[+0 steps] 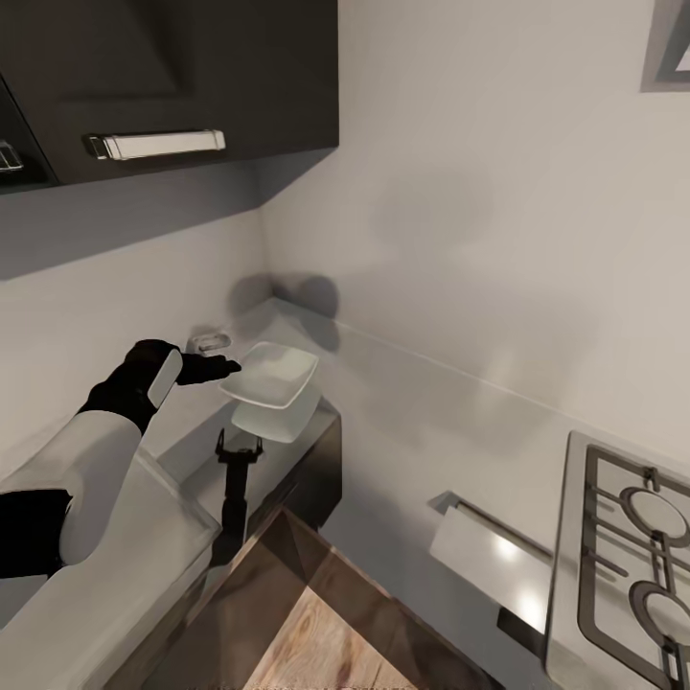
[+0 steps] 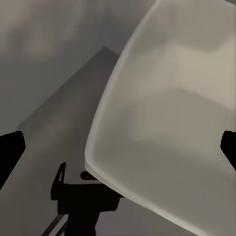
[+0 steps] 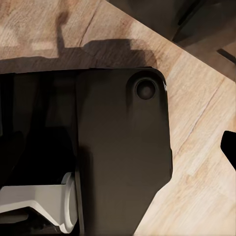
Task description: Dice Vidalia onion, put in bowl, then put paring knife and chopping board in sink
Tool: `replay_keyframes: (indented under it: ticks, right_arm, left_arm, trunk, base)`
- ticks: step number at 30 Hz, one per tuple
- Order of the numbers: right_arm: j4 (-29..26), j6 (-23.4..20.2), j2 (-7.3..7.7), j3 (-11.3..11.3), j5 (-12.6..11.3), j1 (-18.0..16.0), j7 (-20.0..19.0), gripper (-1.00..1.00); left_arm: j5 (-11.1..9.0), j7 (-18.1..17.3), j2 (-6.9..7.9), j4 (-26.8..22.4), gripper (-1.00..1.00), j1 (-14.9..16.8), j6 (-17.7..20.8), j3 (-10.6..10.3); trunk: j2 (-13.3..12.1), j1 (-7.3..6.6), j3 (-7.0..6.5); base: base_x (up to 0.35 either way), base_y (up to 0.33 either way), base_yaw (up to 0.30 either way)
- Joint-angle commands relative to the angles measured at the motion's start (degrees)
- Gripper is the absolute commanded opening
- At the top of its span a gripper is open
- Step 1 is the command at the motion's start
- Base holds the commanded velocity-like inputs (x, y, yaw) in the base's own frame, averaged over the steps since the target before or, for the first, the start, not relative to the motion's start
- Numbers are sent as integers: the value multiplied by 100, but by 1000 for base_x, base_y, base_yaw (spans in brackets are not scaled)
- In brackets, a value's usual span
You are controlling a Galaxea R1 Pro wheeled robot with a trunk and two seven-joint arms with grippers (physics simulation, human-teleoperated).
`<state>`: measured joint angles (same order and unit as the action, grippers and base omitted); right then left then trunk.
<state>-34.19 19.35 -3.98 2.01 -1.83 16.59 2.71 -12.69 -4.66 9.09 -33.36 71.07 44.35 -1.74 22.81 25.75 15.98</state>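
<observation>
The left gripper reaches out over the corner of the countertop and meets the near edge of the bowl, which rests on the countertop in the head view, with a pale reflection or shadow of itself on the grey slab just below. My reading is that the gripper is open at the bowl and holds nothing, and the dish stands on the worktop; the fingers themselves show wide apart in the left wrist view. A slim black stand-like object rises beside the counter edge under the bowl; what it is I cannot say. Further out, a hob sits on the worktop at the right, and a dark wall cabinet hangs above. The left wrist view adds the bowl's inside, close up and slanted, with the two dark fingertips wide at the frame's edges and the same black stand below. The right wrist view looks down on wood-grain floor and a dark robot base panel; the right gripper's opening cannot be judged there.
</observation>
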Motion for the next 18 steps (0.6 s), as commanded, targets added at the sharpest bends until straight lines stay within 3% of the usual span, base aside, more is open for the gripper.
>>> replay_keyframes:
  ticks: [1, 18]
  right_arm:
    - [-8, 7, 2, 20, -19, 2, 28, 100]
    - [-8, 7, 2, 26, -19, 2, 29, 100]
  left_arm:
    - [-24, 0, 5, -4, 100, 4, 22, -19]
    - [-23, 7, -13, -1, 100, 4, 14, -20]
  trunk:
    - [11, 3, 19]
    - [11, 3, 177]
  base:
    - [0, 0, 0]
    - [0, 0, 0]
